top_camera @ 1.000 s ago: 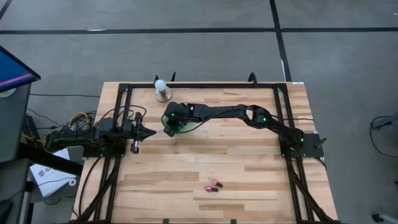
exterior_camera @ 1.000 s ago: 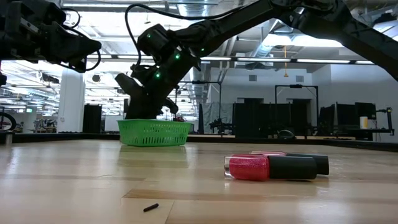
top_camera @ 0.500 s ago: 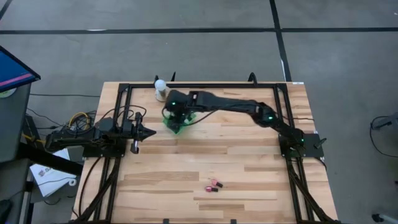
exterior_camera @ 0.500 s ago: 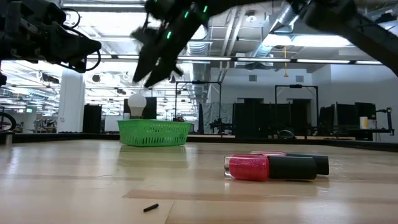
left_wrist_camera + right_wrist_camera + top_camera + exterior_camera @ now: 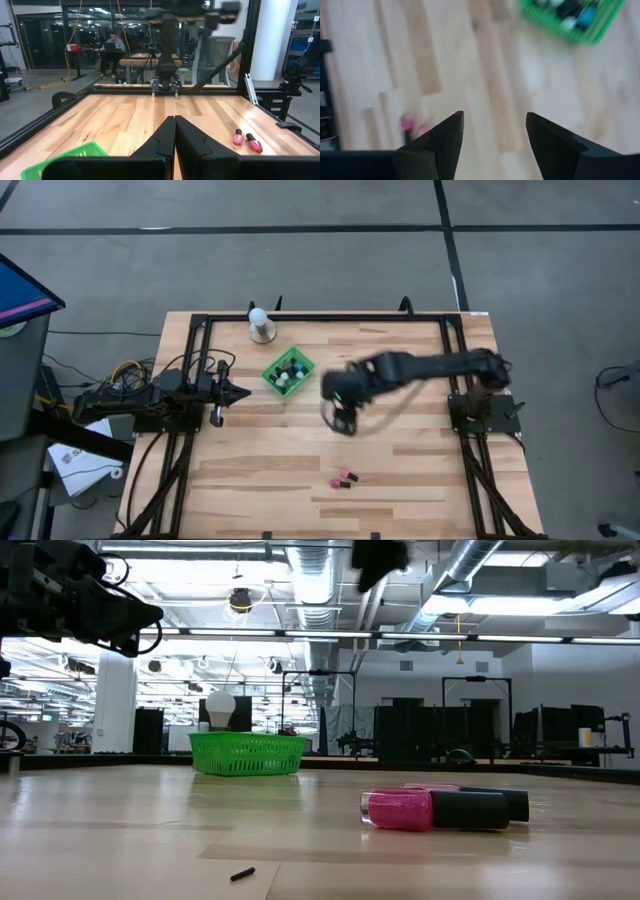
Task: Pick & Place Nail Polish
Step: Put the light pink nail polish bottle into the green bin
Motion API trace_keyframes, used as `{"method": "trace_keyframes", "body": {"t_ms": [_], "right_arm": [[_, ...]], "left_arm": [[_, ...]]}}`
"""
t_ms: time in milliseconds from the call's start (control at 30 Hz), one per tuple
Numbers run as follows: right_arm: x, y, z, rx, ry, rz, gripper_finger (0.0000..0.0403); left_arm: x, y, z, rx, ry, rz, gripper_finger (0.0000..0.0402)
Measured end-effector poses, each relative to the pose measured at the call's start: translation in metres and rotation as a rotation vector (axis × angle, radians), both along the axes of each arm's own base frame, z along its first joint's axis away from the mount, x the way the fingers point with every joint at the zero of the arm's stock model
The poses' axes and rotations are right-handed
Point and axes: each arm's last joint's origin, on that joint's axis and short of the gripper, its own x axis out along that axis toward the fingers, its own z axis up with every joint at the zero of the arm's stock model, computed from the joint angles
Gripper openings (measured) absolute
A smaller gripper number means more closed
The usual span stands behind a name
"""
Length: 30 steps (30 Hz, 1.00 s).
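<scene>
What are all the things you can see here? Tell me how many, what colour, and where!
Nail polish bottles on the table: two, pink with dark caps, lying side by side near the front edge.
Nail polish bottles in the basket: several, count unclear, teal, pale and dark.
Basket: one, green mesh, back left part of the table.
Light bulb on a round base: one, white, back edge beside the basket.
Small dark bit: one, on the wood near the low camera.
Table: one, light wood with a black frame.
Person: one, seated at a desk far behind.
Left gripper: shut, parked at the left side.
Right gripper: open, empty, above mid-table.
</scene>
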Motion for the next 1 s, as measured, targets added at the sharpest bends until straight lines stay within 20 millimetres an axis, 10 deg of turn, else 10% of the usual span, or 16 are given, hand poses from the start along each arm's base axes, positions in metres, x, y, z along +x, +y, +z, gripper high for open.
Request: {"method": "trace_keyframes", "body": {"t_ms": [233, 500, 767, 1000], "right_arm": [[-0.055, 0.07, -0.042, 0.078, -0.002, -0.118, 0.02], [-0.066, 0.125, -0.114, 0.113, 0.023, -0.072, 0.0199], [-0.044, 0.143, -0.171, 0.077, 0.087, 0.011, 0.0196], [-0.04, 0.14, -0.17, 0.022, 0.037, 0.037, 0.0196]], "left_arm": [[0.0, 0.0, 0.0, 0.0, 0.0, 0.0, 0.0002], [0.0, 0.0, 0.0, 0.0, 0.0, -0.001, 0.0002], [0.0, 0.0, 0.0, 0.0, 0.0, -0.001, 0.0002], [0.0, 0.0, 0.0, 0.0, -0.002, -0.002, 0.0002]]}}
